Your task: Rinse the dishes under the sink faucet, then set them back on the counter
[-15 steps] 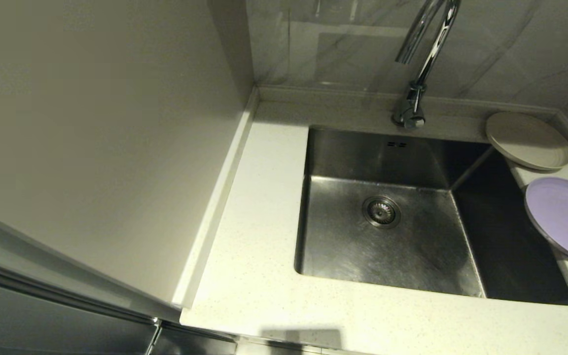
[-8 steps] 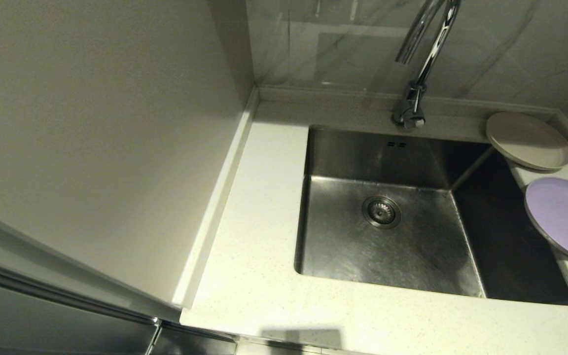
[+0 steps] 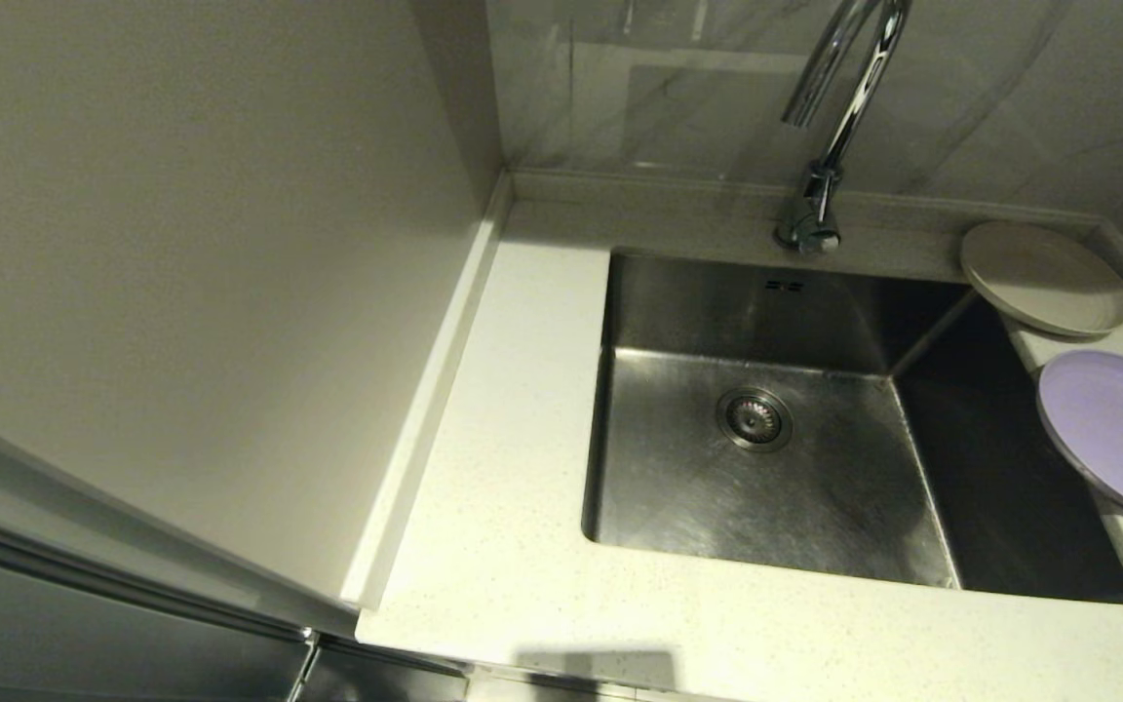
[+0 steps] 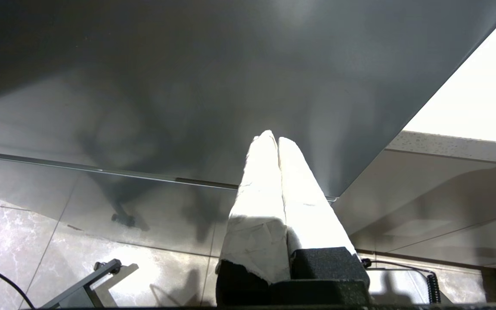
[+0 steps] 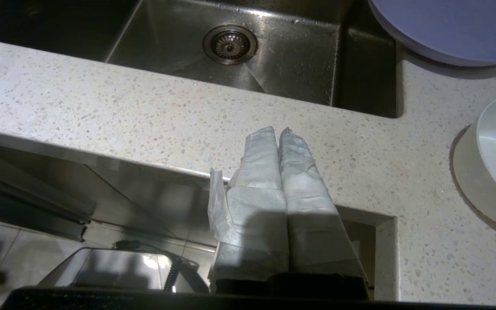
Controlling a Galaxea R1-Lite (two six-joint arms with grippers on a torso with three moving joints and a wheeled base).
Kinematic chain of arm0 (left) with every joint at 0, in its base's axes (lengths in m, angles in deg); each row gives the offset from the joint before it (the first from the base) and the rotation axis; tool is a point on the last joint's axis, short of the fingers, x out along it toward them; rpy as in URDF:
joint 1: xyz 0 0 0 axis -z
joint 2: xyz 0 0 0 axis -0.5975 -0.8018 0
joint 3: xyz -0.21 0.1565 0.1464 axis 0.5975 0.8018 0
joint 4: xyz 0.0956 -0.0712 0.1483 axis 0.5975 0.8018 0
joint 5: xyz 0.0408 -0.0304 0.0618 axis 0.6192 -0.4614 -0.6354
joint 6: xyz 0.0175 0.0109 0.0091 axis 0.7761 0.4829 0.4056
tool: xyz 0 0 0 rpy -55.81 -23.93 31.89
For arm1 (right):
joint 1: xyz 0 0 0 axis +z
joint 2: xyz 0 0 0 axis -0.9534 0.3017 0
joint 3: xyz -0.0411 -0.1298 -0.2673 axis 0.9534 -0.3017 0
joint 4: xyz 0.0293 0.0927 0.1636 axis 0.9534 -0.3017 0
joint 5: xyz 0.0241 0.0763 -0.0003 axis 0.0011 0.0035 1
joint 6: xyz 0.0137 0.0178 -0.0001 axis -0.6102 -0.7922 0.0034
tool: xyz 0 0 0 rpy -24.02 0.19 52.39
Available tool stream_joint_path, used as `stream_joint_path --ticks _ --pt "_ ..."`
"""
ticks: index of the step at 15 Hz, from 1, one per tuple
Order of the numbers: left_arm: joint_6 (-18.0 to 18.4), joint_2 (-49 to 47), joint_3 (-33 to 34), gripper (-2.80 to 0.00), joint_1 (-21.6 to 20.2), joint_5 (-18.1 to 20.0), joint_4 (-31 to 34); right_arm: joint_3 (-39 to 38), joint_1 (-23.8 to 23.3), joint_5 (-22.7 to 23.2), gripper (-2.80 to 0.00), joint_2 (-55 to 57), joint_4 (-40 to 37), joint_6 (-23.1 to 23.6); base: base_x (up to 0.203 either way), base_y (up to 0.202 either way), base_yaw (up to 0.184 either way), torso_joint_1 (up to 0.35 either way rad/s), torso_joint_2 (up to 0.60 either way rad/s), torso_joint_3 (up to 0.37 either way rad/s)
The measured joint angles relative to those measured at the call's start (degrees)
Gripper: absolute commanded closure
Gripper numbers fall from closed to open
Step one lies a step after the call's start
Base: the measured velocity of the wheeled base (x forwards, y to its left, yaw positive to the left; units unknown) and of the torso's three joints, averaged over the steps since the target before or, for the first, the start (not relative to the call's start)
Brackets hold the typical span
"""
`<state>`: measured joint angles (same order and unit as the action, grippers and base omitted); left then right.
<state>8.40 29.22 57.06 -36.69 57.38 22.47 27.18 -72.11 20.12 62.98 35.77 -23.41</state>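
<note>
Both my hands are sitting closed and empty below the tabletop's near edge.
My left hand (image 4: 274,140) and right hand (image 5: 279,131) are gripping nothing; the beige plate (image 3: 1044,278) and lavender plate (image 3: 1117,429) are lying on the tabletop (image 3: 503,409) right of the sink (image 3: 766,468), white bowl (image 5: 495,159) nearer.

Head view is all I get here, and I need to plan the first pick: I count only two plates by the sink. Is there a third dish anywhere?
Observer: Yes. A white bowl sits on the counter, seen only in the right wrist view, apart from the purple plate.
Operator: Where is the right gripper?
Observer: The right gripper is parked low at the counter's front edge, fingers shut, empty.
Operator: And the left one?
Observer: The left gripper is also shut and empty, facing a dark cabinet front beside the counter.
</note>
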Motion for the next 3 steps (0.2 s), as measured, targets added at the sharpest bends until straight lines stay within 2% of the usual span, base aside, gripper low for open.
stream_joint_path --ticks 3 --pt "0.0 0.0 0.0 0.0 0.0 0.0 0.0 0.0 0.0 0.0 0.0 0.0 0.0 0.0 0.0 0.0 0.0 0.0 0.0 0.0"
